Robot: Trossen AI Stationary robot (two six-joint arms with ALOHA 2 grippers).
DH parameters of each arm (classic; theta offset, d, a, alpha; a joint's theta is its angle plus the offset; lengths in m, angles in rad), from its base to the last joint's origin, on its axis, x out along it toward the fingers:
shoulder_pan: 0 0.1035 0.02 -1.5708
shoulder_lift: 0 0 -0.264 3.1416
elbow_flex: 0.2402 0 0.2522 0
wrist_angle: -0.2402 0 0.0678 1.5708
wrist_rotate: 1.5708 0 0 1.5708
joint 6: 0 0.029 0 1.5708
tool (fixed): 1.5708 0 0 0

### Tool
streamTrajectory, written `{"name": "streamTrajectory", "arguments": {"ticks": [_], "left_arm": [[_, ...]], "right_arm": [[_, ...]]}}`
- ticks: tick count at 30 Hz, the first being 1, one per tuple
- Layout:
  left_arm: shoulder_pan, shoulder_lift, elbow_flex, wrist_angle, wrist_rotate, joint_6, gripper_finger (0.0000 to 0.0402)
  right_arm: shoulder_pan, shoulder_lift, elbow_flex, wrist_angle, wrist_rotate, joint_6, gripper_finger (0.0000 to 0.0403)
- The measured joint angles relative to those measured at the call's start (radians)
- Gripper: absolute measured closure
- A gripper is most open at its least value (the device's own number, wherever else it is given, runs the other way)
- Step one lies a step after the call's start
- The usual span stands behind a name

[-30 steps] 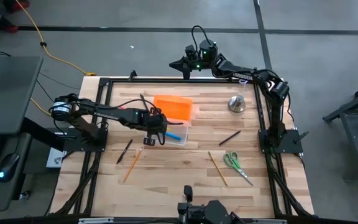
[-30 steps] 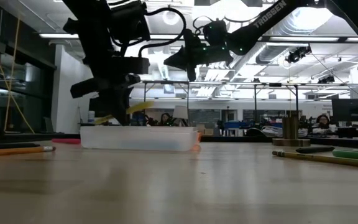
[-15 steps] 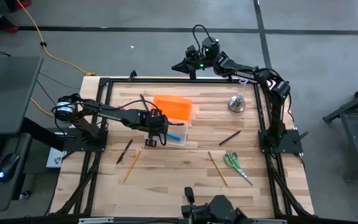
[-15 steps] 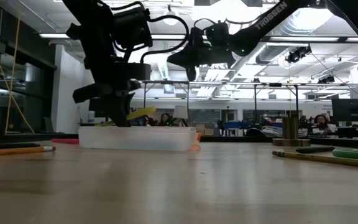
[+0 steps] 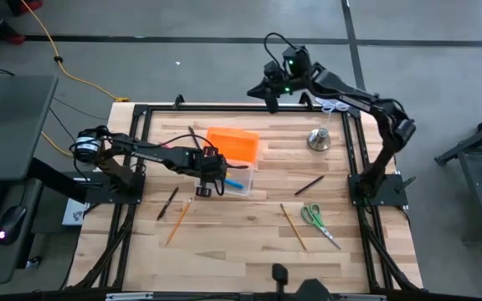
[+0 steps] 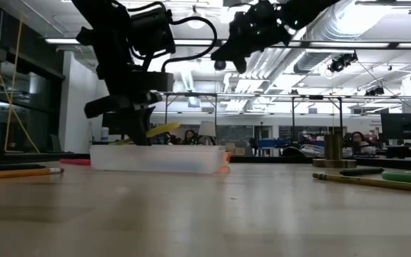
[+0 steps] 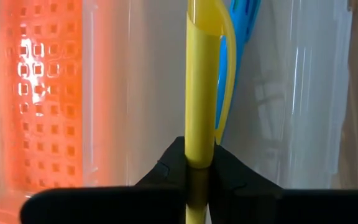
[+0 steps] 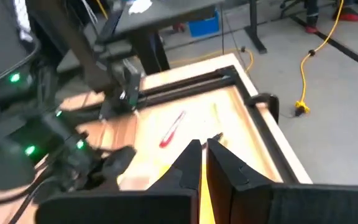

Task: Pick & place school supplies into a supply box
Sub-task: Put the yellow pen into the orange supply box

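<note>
We see the left gripper (image 5: 205, 186) clamped on a yellow pen (image 7: 200, 93), holding it just above the clear supply box (image 5: 228, 181) whose orange lid (image 5: 233, 143) lies open beside it; a blue pen (image 5: 234, 182) already rests inside. The right gripper (image 5: 273, 96) hangs closed and empty beyond the table's far edge.

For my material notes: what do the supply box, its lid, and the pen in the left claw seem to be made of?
Supply box: seemingly clear glossy plastic; the table shows through its walls. Lid: translucent orange plastic, moulded with a grid of small squares. Yellow pen, pinched by the left claw: smooth, shiny, likely plastic, with a translucent clip.
</note>
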Motion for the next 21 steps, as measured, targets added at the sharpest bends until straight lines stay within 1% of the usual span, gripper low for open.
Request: {"name": "streamTrajectory", "arguments": {"ticks": [4,10,13,16,18,21], "left_arm": [[0.0,0.0,0.0,0.009,0.0,0.0,0.035],[0.0,0.0,0.0,0.007,-0.001,0.0,0.0334],[0.0,0.0,0.0,0.007,-0.001,0.0,0.0339],[0.0,0.0,0.0,0.007,-0.001,0.0,0.0347],[0.0,0.0,0.0,0.007,-0.002,0.0,0.0347],[0.0,0.0,0.0,0.008,-0.002,0.0,0.0337]], "right_arm": [[0.019,-0.05,0.0,-0.104,0.047,-0.046,0.0402],[0.037,-0.119,0.0,-0.215,0.091,-0.075,0.0402],[0.039,-0.149,0.0,-0.269,0.107,-0.083,0.0402],[0.039,-0.187,-0.001,-0.322,0.146,-0.099,0.0402],[0.038,-0.225,-0.035,-0.302,0.152,-0.098,0.0402],[0.038,-0.31,-0.15,-0.228,0.188,-0.061,0.0402]]}}
